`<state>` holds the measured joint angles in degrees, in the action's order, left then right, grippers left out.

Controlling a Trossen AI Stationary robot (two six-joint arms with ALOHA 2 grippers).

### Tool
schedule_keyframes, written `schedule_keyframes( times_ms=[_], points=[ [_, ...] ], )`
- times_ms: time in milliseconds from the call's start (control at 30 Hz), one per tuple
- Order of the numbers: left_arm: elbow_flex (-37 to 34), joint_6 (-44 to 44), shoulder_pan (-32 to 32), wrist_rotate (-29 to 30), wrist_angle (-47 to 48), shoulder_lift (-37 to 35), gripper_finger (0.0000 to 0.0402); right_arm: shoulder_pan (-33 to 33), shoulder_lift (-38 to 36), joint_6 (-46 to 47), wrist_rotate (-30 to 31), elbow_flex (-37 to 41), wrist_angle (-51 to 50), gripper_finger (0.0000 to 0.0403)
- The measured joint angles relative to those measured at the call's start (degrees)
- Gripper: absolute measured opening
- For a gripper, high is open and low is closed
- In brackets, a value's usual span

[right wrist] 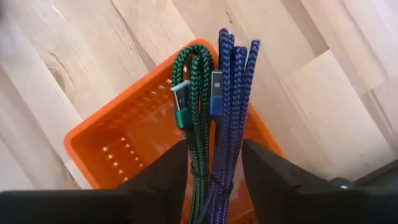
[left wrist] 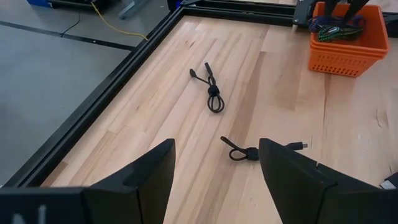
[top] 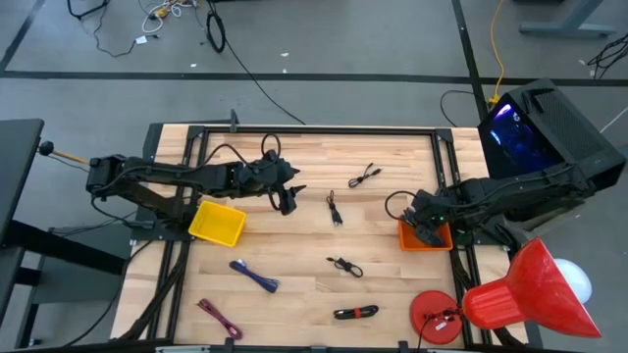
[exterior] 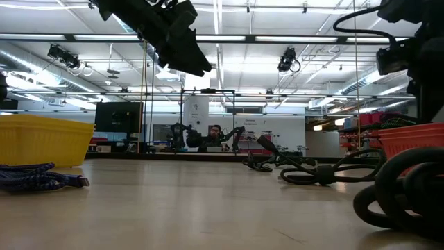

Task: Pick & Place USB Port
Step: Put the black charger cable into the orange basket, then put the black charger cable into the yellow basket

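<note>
In the high view, the left gripper is seen above the wooden slatted table just past the yellow plastic bin. The right gripper is held over the orange plastic basket at the 3 o'clock side of the table. Coiled black USB cables lie at 12 o'clock, at the centre and toward 6 o'clock; a blue braided cable is at 7 o'clock.

In the low view, the left gripper hangs well clear of the table.

In the left wrist view, its jaws are spread wide and nothing is held between them.

In the right wrist view, a green braided USB cable and a blue braided USB cable lie together below the opening right jaws, in the orange basket.
</note>
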<state>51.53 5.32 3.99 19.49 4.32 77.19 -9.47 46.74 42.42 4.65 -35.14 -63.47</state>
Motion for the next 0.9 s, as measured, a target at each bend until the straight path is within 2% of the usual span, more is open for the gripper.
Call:
schedule_keyframes(
  times_ms=[233,300,433,633,733,900],
  points=[
    [0.0,0.0,0.0,0.0,0.0,0.0,0.0236,0.0,-1.9,-1.5,7.4,-4.5,-4.9,0.0156],
    [0.0,0.0,0.0,0.0,0.0,0.0,0.0236,0.0,-2.9,-1.1,11.3,-6.8,-4.7,0.0156],
    [0.0,0.0,0.0,0.0,-0.1,0.0,0.0236,0.1,-3.3,-5.3,18.8,-9.4,2.5,0.0158],
    [0.0,0.0,0.0,0.0,-0.2,0.0,0.0236,5.0,0.6,-20.2,26.9,-9.8,18.6,0.0158],
    [0.0,0.0,-0.1,-0.2,-0.2,0.0,0.0236,10.5,4.0,-27.7,26.5,-9.8,25.4,0.0159],
    [0.0,0.0,-0.4,-0.5,-0.2,0.0,0.0236,22.7,9.7,-37.1,18.2,-9.8,31.7,0.0169]
  ],
)
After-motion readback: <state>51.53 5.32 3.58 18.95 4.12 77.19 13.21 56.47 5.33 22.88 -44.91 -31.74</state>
